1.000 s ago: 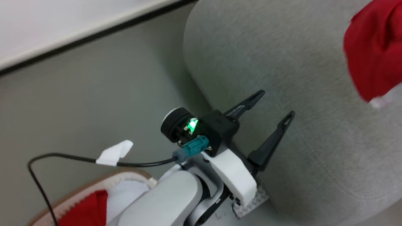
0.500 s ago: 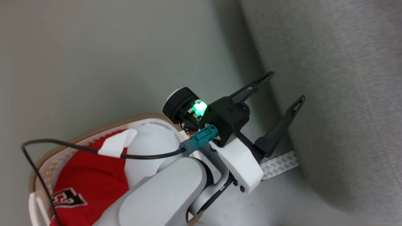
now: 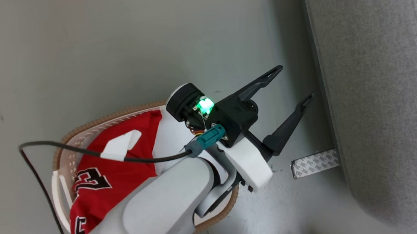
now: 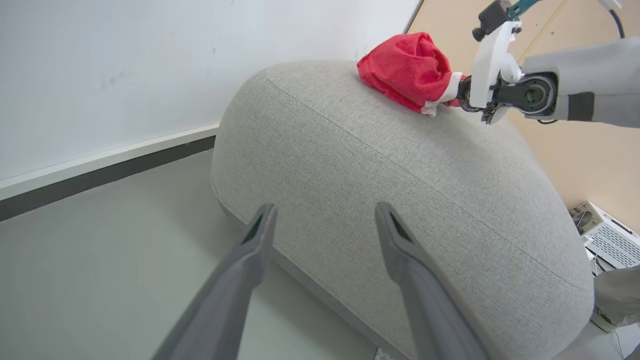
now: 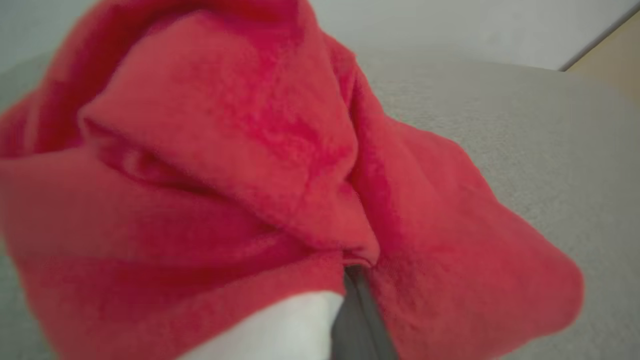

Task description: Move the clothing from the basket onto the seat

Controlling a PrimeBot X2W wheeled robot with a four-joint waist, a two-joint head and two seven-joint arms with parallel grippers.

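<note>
Left gripper [image 3: 295, 82] spread wide over floor [image 3: 74, 49] beside woven grey seat [image 4: 400, 165], right gripper [image 5: 357, 300] pinched on fleecy red garment [image 4: 407, 70] with white band atop rounded seat, smooth printed red jersey [image 3: 115, 178] in perforated oval basket [image 3: 110, 117]

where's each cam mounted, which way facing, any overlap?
Head: on the head, facing down at floor, basket with red jersey, seat edge; left forearm, open jaws show.
Left wrist: on that wrist, facing the seat's side and wall; own two fingers, plus the right arm at a red garment on top.
Right wrist: on that wrist, pressed close to that garment; one dark finger shows.
Shared: both wrist views see garment and seat.
</note>
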